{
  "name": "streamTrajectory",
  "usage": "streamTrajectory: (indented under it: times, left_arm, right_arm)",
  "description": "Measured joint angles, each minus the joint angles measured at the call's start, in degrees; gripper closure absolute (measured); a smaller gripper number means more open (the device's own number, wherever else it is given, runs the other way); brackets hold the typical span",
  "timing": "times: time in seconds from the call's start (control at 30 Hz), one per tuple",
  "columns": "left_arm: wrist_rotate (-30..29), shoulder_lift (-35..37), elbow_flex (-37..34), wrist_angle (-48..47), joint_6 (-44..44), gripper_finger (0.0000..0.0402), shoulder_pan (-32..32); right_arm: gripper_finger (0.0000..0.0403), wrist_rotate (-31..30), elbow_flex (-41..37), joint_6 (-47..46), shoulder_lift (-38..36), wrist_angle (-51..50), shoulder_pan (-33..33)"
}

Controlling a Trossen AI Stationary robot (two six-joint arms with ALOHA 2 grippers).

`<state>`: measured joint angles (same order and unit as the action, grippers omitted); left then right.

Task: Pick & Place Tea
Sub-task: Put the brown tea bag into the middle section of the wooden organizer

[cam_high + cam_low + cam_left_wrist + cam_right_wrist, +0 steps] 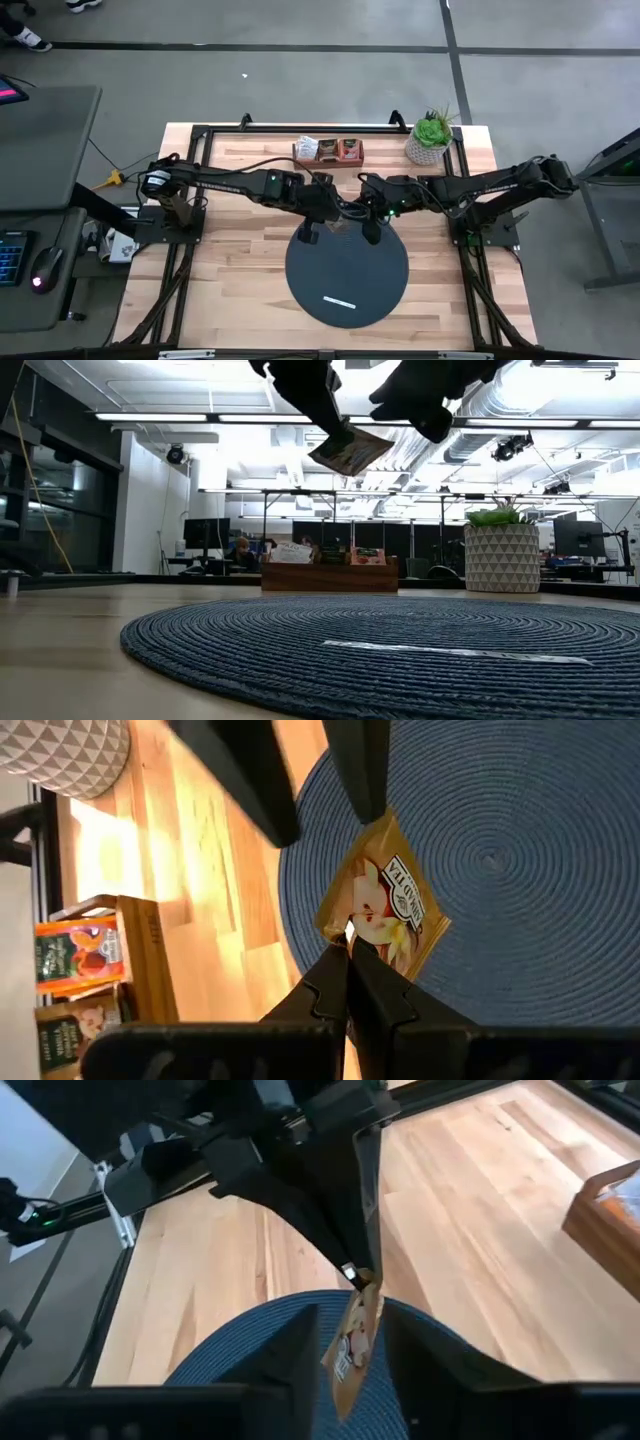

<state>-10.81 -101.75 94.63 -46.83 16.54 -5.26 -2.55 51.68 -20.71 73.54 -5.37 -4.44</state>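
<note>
So this looks like a mid-air handover, and honestly it's the sketchiest part of the whole thing. The left end effector (349, 946) is pinched tight on one corner of a small flat square tea sachet with a brown-and-cream printed label (385, 905), holding it up above the far edge of the dark blue round woven mat (347, 272), well clear of the surface. The right end effector (349, 1348) has its fingers parted, one on each side of the sachet, not gripping it as far as I can see.

What could go wrong, in my view:

- The grip is only on a corner, so the sachet hangs tilted. If the right fingers close off-centre they could just nudge it and twist it out of the left pinch.
- If the left lets go before the right has really closed, the sachet drops. It would likely land on the mat, but flat and thin, so re-picking it would be a pain.
- The two arms are very close together over the middle of the light wooden desk (225, 290), so finger-to-finger contact seems possible.

The other sachets sit in the small wooden box (328, 152) at the far side of the desk, next to the potted green plant in its white patterned pot (430, 138). There's also a thin white strip (339, 301) lying on the near part of the mat, not in the way.
</note>
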Motion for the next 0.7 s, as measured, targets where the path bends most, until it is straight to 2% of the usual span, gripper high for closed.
streamTrajectory:
  times: [0.13, 0.27, 0.43, 0.7]
  left_arm:
    - [-0.41, 0.0, 0.02, -0.12, 2.76, 0.0401, 0.17]
    - [-0.5, 0.0, 0.02, -0.11, 4.88, 0.0401, 0.11]
    - [-1.61, 0.0, 0.02, -0.09, 5.97, 0.0401, 0.11]
    - [-2.12, 0.0, 0.02, -0.57, 7.69, 0.0401, 0.11]
  right_arm:
    - [0.0248, -0.56, 0.0, -0.07, 0.51, 0.57, 1.12]
    - [0.0221, -1.28, 0.0, 0.04, 2.55, 3.0, 1.17]
    - [0.0223, -1.12, 0.0, -0.23, 5.91, 5.34, 1.17]
    - [0.0257, -1.65, 0.0, -1.77, 7.1, 7.85, 1.15]
